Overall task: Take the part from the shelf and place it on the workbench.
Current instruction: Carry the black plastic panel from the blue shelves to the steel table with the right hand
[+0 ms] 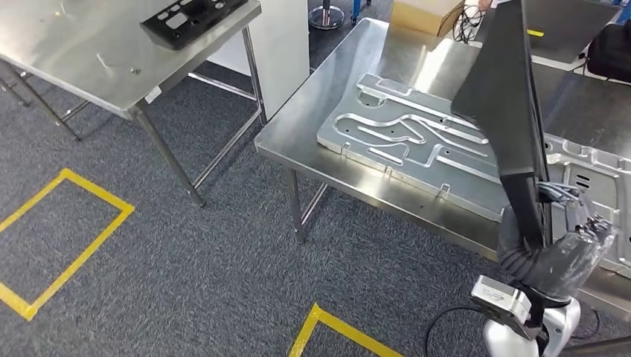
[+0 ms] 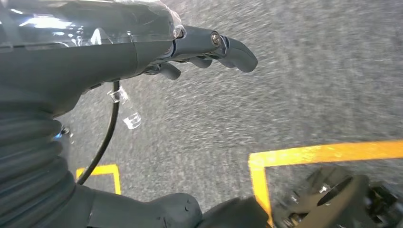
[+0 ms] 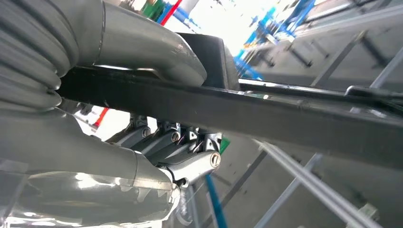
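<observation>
Overhead, workbench (image 1: pixel 312 134) beneath gripped part (image 1: pixel 506 97).

Right hand gripping, left hand hanging loose.
The right hand (image 1: pixel 573 238) clasps a flat black panel (image 1: pixel 502 97) upright; the left hand (image 2: pixel 190 52) holds nothing, fingers slightly curled.

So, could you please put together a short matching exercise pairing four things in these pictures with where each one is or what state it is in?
Things:
1. black panel
2. grooved metal plate
3. black perforated part
4. left robot hand

Places or states:
A. lying flat on the near steel workbench
B. hanging above the grey carpet with nothing in it
C. held upright by the right robot hand
D. resting on the far steel table

Pairs: 1-C, 2-A, 3-D, 4-B
</observation>
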Available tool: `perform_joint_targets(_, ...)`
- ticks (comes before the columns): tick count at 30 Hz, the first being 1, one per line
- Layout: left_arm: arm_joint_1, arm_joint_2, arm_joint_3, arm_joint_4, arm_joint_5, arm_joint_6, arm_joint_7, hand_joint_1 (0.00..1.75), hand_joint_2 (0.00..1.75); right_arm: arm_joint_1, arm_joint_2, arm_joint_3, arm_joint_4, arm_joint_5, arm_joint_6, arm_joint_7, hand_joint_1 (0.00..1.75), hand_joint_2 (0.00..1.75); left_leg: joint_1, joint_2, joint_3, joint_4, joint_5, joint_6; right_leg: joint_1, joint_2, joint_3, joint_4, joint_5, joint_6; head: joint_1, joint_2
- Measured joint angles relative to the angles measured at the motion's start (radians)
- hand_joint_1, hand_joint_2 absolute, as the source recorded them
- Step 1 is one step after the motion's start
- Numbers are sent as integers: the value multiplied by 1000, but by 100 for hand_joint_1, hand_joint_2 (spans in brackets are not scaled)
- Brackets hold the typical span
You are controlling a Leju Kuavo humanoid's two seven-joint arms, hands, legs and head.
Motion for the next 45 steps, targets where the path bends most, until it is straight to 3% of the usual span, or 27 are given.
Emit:
perform_joint_targets(1, 1, 0, -1, 0, 0, 0, 0, 0, 175, 0, 0, 2, 0, 4, -2, 2, 175, 175, 2, -32, -29, 61, -33, -1, 0, 10, 0, 0, 0, -4, -1, 0)
perform_joint_targets(3, 5, 0, -2, 0, 0, 0, 3, 0, 175, 0, 0, 8, 3, 17, -7, 10, 175, 175, 2, -57, -104, 205, -91, -1, 3, 35, 0, 0, -1, -10, -3, 0)
perform_joint_targets(4, 7, 1, -2, 0, 1, 0, 4, 0, 175, 1, 0, 12, 4, 24, -10, 14, 175, 175, 2, -59, -131, 248, -95, 1, 4, 50, 1, 1, -1, -11, -3, 0)
perform_joint_targets(5, 9, 1, -2, 0, 2, -1, 7, 0, 175, 1, 0, 14, 6, 32, -12, 18, 175, 175, 2, -61, -143, 254, -79, 3, 6, 66, 2, 1, -1, -11, -3, 0)
perform_joint_targets(7, 10, 2, -2, 0, 6, -2, 9, 0, 175, 1, 0, 16, 9, 45, -16, 24, 175, 175, 2, -75, -115, 152, 7, 13, 8, 96, 6, 3, -1, -10, -3, 0)
perform_joint_targets(9, 10, 2, -1, 0, 14, -3, 12, 0, 175, 1, 0, 18, 10, 53, -21, 31, 175, 175, 2, -118, -70, 23, 73, 22, 9, 120, 5, 6, 0, -5, -2, 0)
perform_joint_targets(11, 9, 3, 0, 0, 24, -4, 17, 0, 175, 3, 0, 19, 10, 60, -25, 37, 175, 175, 0, -139, -55, -24, 85, 26, 7, 140, -1, 6, 3, 8, -1, 0)
perform_joint_targets(12, 8, 2, 2, 0, 29, -4, 19, 0, 175, 6, 0, 19, 10, 63, -25, 41, 175, 175, -1, -130, -53, -29, 87, 29, 5, 152, -3, 4, 7, 17, -1, 0)
perform_joint_targets(13, 7, 1, 4, 0, 33, -5, 22, 0, 175, 9, 0, 19, 10, 65, -26, 43, 175, 175, -1, -119, -50, -34, 91, 35, 4, 153, -5, 4, 8, 23, -1, 0)
perform_joint_targets(15, 7, -2, 8, 0, 42, -9, 23, 0, 175, 15, -1, 19, 10, 69, -27, 47, 175, 175, 2, -94, -45, -47, 102, 49, 8, 115, -21, 39, -16, 31, 4, 0)
perform_joint_targets(17, 8, -3, 13, 0, 55, -19, 17, 0, 175, 17, -2, 20, 10, 71, -28, 49, 175, 175, 1, -69, -46, -52, 107, 57, 10, 57, -66, 144, -81, 35, 12, 0)
perform_joint_targets(18, 10, -4, 17, 0, 61, -24, 11, 0, 175, 19, -3, 20, 10, 73, -28, 49, 175, 175, -1, -56, -48, -52, 107, 58, 9, 42, -94, 208, -112, 38, 13, 0)
perform_joint_targets(20, 12, -4, 26, 0, 71, -32, 3, 0, 175, 23, -3, 21, 10, 75, -28, 49, 175, 175, -3, -29, -48, -51, 105, 57, 7, 29, -117, 267, -126, 42, 13, 0)
perform_joint_targets(22, 11, -6, 32, 0, 73, -36, -1, 0, 175, 26, -4, 20, 10, 80, -28, 49, 175, 175, -3, -3, -43, -51, 101, 53, 7, 10, -65, 180, -72, 40, 14, 0)
perform_joint_targets(24, 10, -7, 34, 0, 74, -37, -2, 0, 175, 25, -6, 18, 10, 86, -28, 49, 175, 175, -8, 17, -37, -49, 93, 45, 14, -36, 7, 49, -28, 30, 13, 0)
perform_joint_targets(26, 8, -7, 36, 0, 74, -38, -3, 0, 175, 25, -7, 15, 10, 91, -28, 50, 175, 175, -14, 35, -32, -47, 86, 35, 22, -54, 31, -1, -23, 16, 12, 0)
perform_joint_targets(28, 7, -7, 37, 0, 73, -38, -3, 0, 175, 27, -7, 14, 10, 96, -28, 50, 175, 175, -16, 54, -25, -49, 81, 25, 23, -29, 28, -3, -22, 5, 10, 0)
perform_joint_targets(29, 6, -7, 37, 0, 73, -37, -3, 0, 175, 28, -7, 14, 9, 99, -28, 51, 175, 175, -15, 50, -22, -45, 74, 20, 20, -18, 29, -6, -20, 0, 10, 0)
perform_joint_targets(31, 4, -7, 37, 0, 73, -37, -3, 0, 175, 28, -8, 14, 8, 105, -28, 53, 175, 175, -12, 6, -43, 13, 32, 10, 12, 2, 33, -13, -16, -11, 6, 0)
perform_joint_targets(33, 7, -7, 38, 0, 69, -37, -3, 0, 175, 28, -7, 14, 8, 107, -28, 54, 175, 175, -9, -46, -105, 148, -35, 5, 11, 18, 32, -13, -15, -19, 1, 0)
perform_joint_targets(35, 10, -7, 38, 0, 65, -37, -2, 0, 175, 30, -6, 15, 8, 103, -28, 47, 175, 175, -8, -60, -158, 248, -58, 4, 12, 36, 31, -11, -15, -21, 0, 0)
perform_joint_targets(36, 11, -7, 39, 0, 64, -36, -1, 0, 175, 31, -4, 14, 8, 101, -28, 44, 175, 175, -8, -61, -161, 243, -39, 5, 13, 45, 32, -9, -16, -21, 1, 0)
perform_joint_targets(37, 12, -7, 39, 0, 64, -36, -1, 0, 175, 32, -3, 14, 8, 100, -28, 41, 175, 175, -8, -62, -146, 198, -2, 7, 13, 52, 33, -7, -17, -20, 0, 0)
perform_joint_targets(39, 12, -7, 39, 0, 63, -35, -1, 0, 175, 32, -2, 14, 8, 100, -28, 39, 175, 175, -9, -71, -93, 56, 75, 16, 15, 62, 34, -3, -19, -15, 0, 0)
perform_joint_targets(40, 11, -7, 39, 0, 63, -35, -1, 0, 175, 32, -2, 14, 8, 99, -28, 39, 175, 175, -9, -76, -74, 4, 95, 21, 16, 66, 32, -1, -19, -11, 1, 0)
perform_joint_targets(42, 10, -8, 39, 0, 63, -35, -1, 0, 175, 33, -1, 14, 8, 98, -28, 38, 175, 175, -10, -84, -64, -37, 102, 25, 20, 68, 26, 3, -21, -9, 1, 0)
perform_joint_targets(45, 11, -10, 39, 0, 64, -35, 0, 0, 175, 35, 0, 14, 8, 93, -28, 41, 175, 175, -13, -83, -65, -40, 108, 28, 17, 68, 24, 0, -16, -13, 2, 0)
